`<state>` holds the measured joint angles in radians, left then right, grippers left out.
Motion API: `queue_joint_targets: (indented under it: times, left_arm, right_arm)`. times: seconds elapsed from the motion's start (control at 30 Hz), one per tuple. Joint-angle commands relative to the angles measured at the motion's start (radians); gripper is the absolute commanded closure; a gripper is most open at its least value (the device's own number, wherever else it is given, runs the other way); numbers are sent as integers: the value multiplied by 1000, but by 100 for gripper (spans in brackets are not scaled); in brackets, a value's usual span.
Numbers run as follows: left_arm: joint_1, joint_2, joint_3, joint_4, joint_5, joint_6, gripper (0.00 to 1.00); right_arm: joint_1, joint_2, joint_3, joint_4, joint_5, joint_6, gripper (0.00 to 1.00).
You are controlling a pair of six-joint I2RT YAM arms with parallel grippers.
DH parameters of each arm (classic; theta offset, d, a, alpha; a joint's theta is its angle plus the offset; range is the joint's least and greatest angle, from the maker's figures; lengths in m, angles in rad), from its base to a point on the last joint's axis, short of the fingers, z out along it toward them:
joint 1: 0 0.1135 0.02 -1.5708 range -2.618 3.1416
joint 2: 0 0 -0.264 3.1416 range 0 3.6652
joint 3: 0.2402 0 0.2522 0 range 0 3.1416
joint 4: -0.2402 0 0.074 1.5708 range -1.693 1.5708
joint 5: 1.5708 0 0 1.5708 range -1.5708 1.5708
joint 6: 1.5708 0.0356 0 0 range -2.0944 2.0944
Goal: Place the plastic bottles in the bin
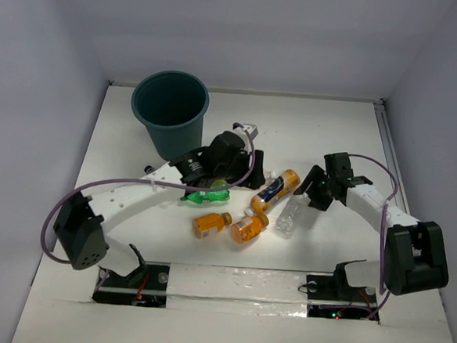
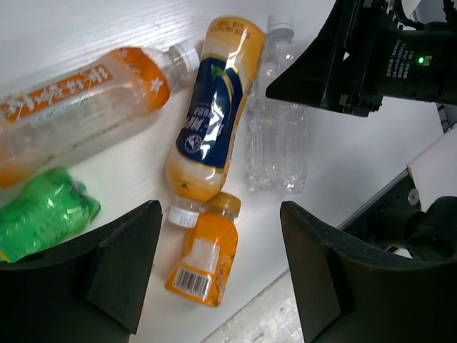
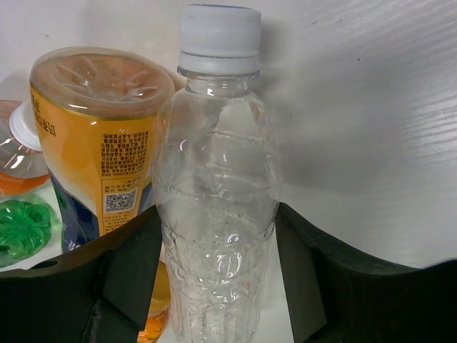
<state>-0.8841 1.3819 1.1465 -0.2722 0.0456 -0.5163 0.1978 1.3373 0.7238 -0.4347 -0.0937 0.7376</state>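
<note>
**Me:** While I have the feeds up: the bin (image 1: 176, 140) stands upright on the table (image 1: 333, 132), and every bottle I can see lies outside it, on its near right side.

**Desk:** Which ones?

**Me:** Closest to the bin is the green bottle (image 1: 207, 194), half under my left arm. Nearer me than that lie a small orange bottle (image 1: 211, 224) and a second orange bottle (image 1: 248, 229). Further right of the bin lies the blue-labelled orange bottle (image 1: 276, 189), and farthest from the bin the clear bottle (image 1: 290, 215). My left wrist camera also shows a large orange-labelled bottle (image 2: 86, 107) beside the green one.

**Desk:** And the jaws?

**Me:** My left gripper (image 2: 220, 236) hangs over the pile, jaws wide apart, nothing between them. My right gripper (image 3: 218, 264) straddles the clear bottle, a finger close against each side. I cannot tell whether it actually grips.
</note>
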Motion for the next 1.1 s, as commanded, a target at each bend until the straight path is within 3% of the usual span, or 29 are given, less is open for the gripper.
queue_joint_targets:
  times: [0.0, 0.2, 0.33, 0.73, 1.07]
  left_arm:
    - [-4, 81, 107, 56, 19, 96, 34]
    - [-4, 273, 243, 51, 42, 167, 34]
    - [-4, 368, 333, 74, 74, 193, 34]
    - [-44, 609, 535, 28, 93, 243, 34]
    - [-72, 819, 755, -76, 28, 285, 23]
  right_arm:
    - [-3, 45, 19, -39, 2, -18, 42]
    - [-3, -44, 49, -154, 84, -44, 49]
    - [-3, -206, 92, -248, 152, -66, 50]
    - [-3, -480, 175, -459, 166, -58, 52]
    - [-3, -624, 227, -584, 134, -60, 51]
